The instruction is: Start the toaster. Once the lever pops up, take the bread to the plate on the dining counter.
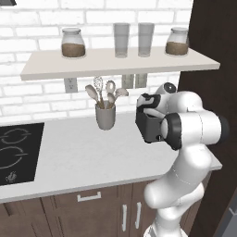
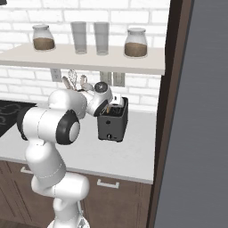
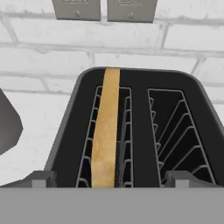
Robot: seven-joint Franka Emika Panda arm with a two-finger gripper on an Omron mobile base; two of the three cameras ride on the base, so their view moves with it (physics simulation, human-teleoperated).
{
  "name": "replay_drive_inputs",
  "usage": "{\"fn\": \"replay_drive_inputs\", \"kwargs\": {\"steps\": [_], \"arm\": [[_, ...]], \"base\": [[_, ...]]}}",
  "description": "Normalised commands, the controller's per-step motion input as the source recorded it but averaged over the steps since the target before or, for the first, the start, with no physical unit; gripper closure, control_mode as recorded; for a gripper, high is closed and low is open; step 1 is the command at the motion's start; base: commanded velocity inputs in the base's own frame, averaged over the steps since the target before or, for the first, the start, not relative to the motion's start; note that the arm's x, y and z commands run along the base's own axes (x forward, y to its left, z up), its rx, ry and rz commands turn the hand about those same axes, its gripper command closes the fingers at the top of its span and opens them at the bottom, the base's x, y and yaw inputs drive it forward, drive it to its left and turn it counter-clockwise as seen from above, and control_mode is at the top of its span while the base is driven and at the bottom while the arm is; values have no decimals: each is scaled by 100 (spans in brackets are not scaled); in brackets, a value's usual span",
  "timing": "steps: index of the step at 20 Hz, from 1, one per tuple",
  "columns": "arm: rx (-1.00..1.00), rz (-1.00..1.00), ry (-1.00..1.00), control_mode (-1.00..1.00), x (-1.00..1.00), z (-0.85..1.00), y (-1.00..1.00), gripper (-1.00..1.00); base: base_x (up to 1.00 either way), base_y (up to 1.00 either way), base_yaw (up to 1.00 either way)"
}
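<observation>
The black toaster (image 3: 141, 131) lies right under the hand, its two wire-lined slots seen from above. The bread (image 3: 106, 131), a tan slice on edge, stands in the left slot. My gripper (image 3: 113, 178) is open, its fingertips (image 3: 41, 178) spread wide over the toaster's near edge, one on either side of the bread, touching nothing. From the base, the toaster (image 1: 149, 128) (image 2: 113, 122) sits on the white worktop by the brick wall, with the gripper (image 1: 147, 102) (image 2: 116, 100) just above its top. The plate and the dining counter are out of view.
A grey utensil cup (image 1: 105, 115) with spoons stands left of the toaster. A black cooktop (image 1: 16, 152) lies at the far left. A shelf (image 1: 115, 65) with jars and glasses hangs above. A dark tall panel (image 2: 171, 111) bounds the worktop on the right.
</observation>
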Motion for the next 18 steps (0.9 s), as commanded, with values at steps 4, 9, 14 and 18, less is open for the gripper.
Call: {"fn": "replay_drive_inputs", "kwargs": {"steps": [4,9,14,18], "arm": [[-2,0,0,-100,6,-20,0,-100],[-2,0,0,-100,9,-34,0,-100],[0,0,0,-100,4,-26,0,-100],[0,0,0,-100,0,-14,8,-100]], "base": [[0,0,0],[0,0,0],[0,0,0],[0,0,0]]}}
